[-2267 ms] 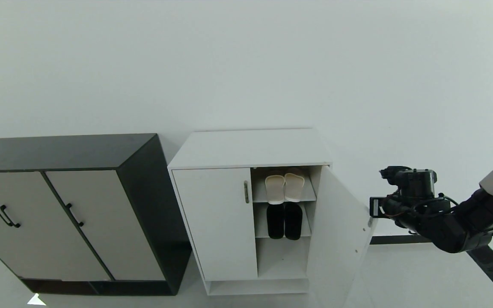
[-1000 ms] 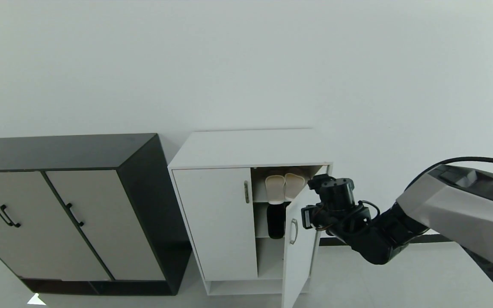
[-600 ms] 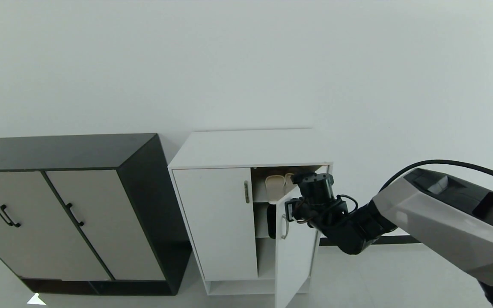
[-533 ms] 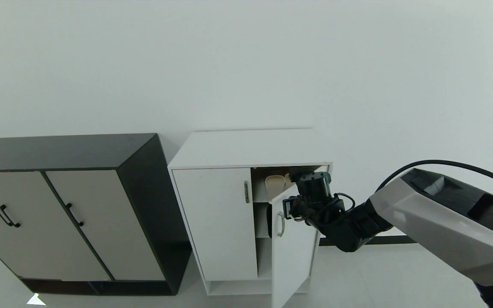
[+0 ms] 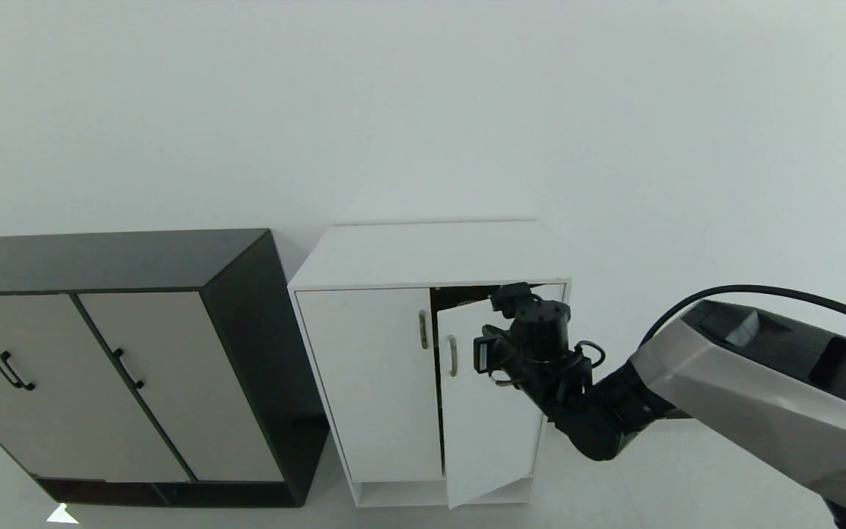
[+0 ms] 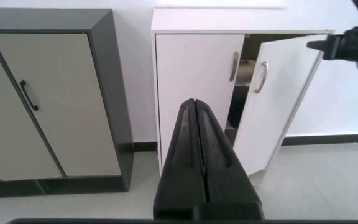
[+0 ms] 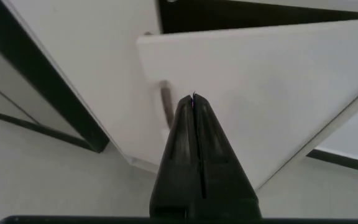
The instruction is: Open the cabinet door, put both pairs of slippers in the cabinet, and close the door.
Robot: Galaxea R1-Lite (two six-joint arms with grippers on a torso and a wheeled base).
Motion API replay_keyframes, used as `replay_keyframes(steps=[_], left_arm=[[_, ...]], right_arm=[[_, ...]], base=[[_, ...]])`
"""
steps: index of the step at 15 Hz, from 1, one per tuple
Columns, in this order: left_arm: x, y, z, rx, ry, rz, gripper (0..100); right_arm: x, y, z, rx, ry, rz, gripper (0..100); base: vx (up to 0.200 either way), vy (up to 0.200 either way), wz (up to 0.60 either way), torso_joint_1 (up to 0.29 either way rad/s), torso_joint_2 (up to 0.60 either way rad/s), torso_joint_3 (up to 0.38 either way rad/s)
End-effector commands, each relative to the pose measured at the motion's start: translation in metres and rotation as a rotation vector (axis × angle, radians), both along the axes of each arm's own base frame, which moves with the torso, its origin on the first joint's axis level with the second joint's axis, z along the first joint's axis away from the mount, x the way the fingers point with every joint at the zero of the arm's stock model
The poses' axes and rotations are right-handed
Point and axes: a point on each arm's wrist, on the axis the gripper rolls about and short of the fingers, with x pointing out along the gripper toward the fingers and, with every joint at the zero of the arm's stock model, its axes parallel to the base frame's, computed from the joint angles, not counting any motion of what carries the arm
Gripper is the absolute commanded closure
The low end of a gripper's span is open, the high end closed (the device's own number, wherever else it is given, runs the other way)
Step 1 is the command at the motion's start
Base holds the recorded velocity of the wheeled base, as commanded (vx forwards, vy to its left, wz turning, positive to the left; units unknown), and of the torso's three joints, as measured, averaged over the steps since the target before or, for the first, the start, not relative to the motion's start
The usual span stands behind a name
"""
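The fingers (image 7: 182, 134) of my right gripper (image 7: 193, 102) are pressed together, their tip at the outer face of the door (image 5: 493, 441) beside its handle (image 5: 452, 355); I judge this a push, not a grasp. The door stands ajar on the white cabinet (image 5: 423, 253), so closing is unfinished. My left gripper (image 6: 195, 109), fingers also together, hangs well back, clear of the swing.

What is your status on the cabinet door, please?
Left gripper shut, empty. Right gripper shut, at the cabinet door. Door ajar, not yet closed. No obstruction seen in the gap.
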Motion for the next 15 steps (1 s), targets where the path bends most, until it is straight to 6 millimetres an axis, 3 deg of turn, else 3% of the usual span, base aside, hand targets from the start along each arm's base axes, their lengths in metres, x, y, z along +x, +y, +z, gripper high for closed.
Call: replay_keyframes(steps=[1,3,6,10,13,15], left_arm=[[0.000,0.000,0.000,0.000,0.000,0.001,100],[0.000,0.000,0.000,0.001,0.000,-0.001,100],[0.000,0.000,0.000,0.001,0.000,-0.001,100],[0.000,0.000,0.000,0.001,0.000,-0.001,100],[0.000,0.000,0.000,0.001,0.000,-0.001,100],[0.000,0.000,0.000,0.001,0.000,0.001,100]], right_arm=[[-0.043,-0.008,0.022,0.039,-0.043,0.050,100],[-0.077,-0.020,0.010,0.033,-0.036,0.087,100],[-0.096,-0.021,-0.002,0.025,-0.026,0.119,100],[-0.101,-0.019,-0.011,0.003,-0.001,0.135,100],[-0.097,-0.014,-0.035,-0.030,0.038,0.144,100],[-0.079,-0.005,-0.044,-0.015,0.022,0.130,100]], base=[[0.000,0.000,0.00,0.000,0.00,0.000],[0.200,0.000,0.00,0.005,0.00,0.005],[0.200,0.000,0.00,-0.006,0.00,0.004],[0.200,0.000,0.00,0.001,0.00,0.001],[0.000,0.000,0.00,0.000,0.00,0.000],[0.000,0.000,0.00,0.000,0.00,0.000]])
